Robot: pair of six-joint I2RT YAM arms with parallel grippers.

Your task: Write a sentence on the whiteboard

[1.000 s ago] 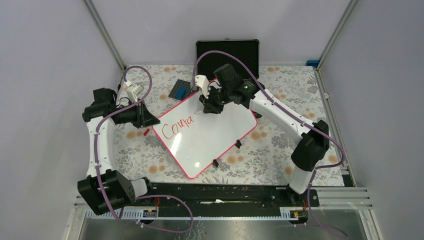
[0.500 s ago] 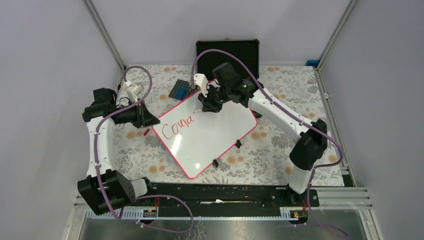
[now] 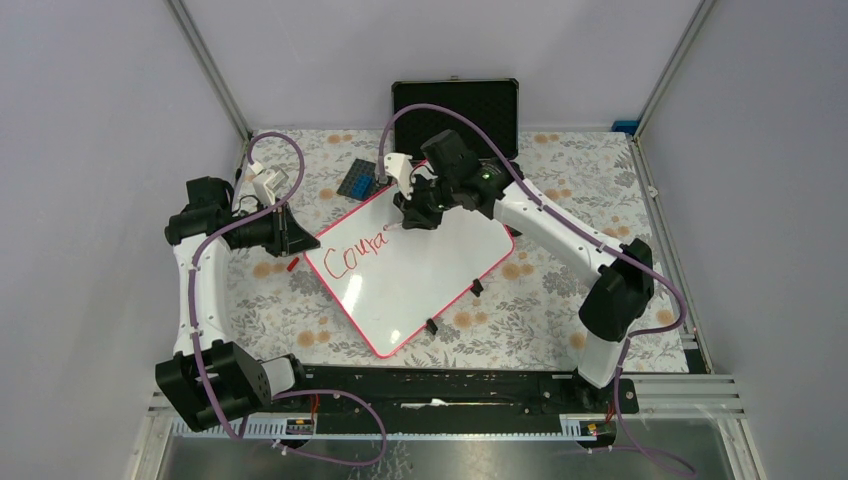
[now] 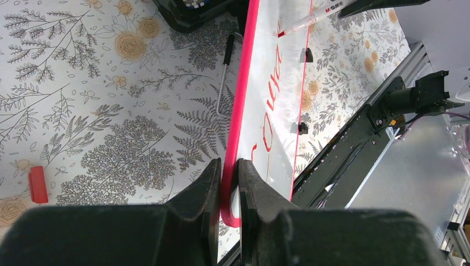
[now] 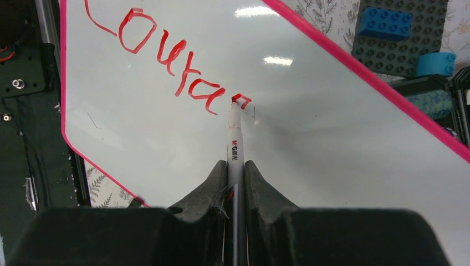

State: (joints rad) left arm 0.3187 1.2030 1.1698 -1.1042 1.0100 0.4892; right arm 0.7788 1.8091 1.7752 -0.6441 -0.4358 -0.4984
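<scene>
The whiteboard (image 3: 420, 270) lies tilted on the floral table, pink-red frame, two black clips on its near long edge. The sentence (image 3: 355, 253) is red marker text reading "Coura" with a further stroke begun (image 5: 166, 58). My left gripper (image 4: 228, 166) is shut on the board's pink frame (image 4: 238, 111) at its left corner (image 3: 300, 240). My right gripper (image 5: 235, 169) is shut on a white marker (image 5: 235, 138) whose red tip touches the board just after the last letter; it stands over the board's middle, toward its far side.
A black case (image 3: 455, 105) stands open at the back. A dark baseplate with blue bricks (image 3: 362, 180) lies beside the board's far edge. A red marker cap (image 3: 291, 264) lies left of the board, also in the left wrist view (image 4: 37, 184). The black rail (image 3: 450, 385) runs along the near edge.
My right gripper has shifted slightly left and nearer over the board's middle with the marker, adding a small stroke after "Coura". The left arm and the board have not moved.
</scene>
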